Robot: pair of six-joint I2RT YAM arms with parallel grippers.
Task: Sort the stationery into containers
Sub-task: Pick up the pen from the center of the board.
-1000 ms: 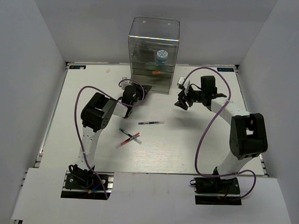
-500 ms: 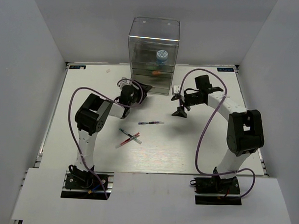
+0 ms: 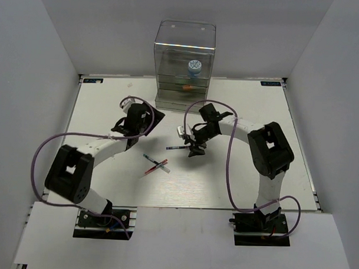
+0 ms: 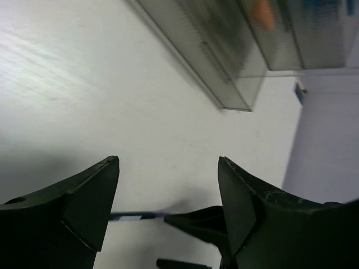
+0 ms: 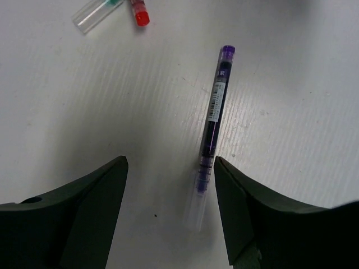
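Purple-capped pen (image 5: 215, 107), label print unreadable, between spread right fingers (image 5: 73, 213); left fingers (image 4: 67, 207) likewise spread

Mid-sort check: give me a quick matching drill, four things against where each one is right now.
Things:
1. purple-capped pen
2. blue-white roll
3. red-capped pen
4. left gripper

Places or states:
A. inside the clear organizer
B. lying under the right gripper, whose jaws are open
C. beside a clear pen
D. jaws open, empty, near the organizer

Pairs: 1-B, 2-A, 3-C, 4-D
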